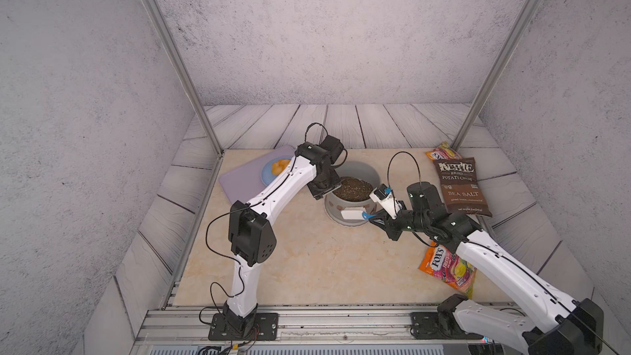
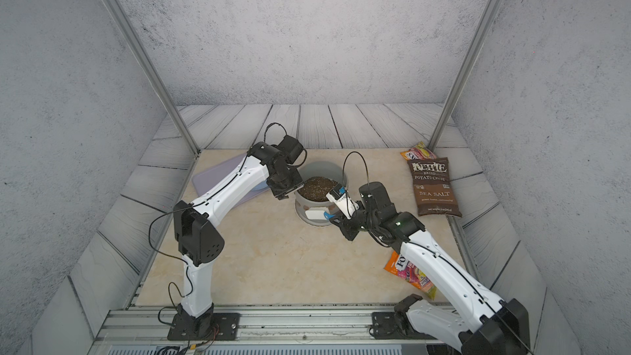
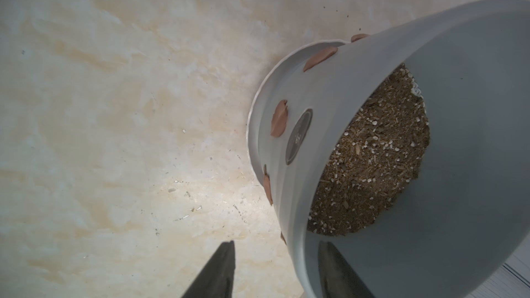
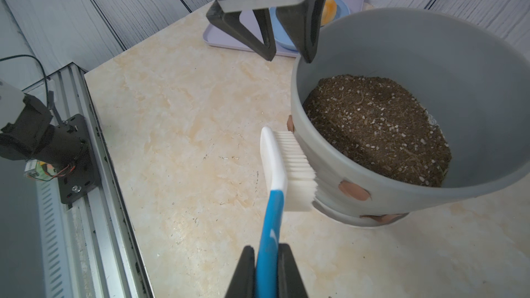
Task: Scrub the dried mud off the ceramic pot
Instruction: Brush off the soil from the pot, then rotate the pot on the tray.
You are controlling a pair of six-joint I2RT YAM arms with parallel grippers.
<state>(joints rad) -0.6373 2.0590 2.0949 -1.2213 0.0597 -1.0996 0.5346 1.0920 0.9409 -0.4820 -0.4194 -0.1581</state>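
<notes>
Ceramic pot (image 3: 358, 81) has its wall between the spread left fingers (image 3: 218, 270).

both top views look steeply down from high over the base rail (image 1: 341, 319) toward the back wall (image 1: 324, 29), side by side, sharing the whole table (image 1: 307, 268). the left wrist view sits close over the rim of the ceramic pot (image 3: 344, 81); the right wrist view faces the same pot, near, along the brush (image 4: 286, 167).
</notes>
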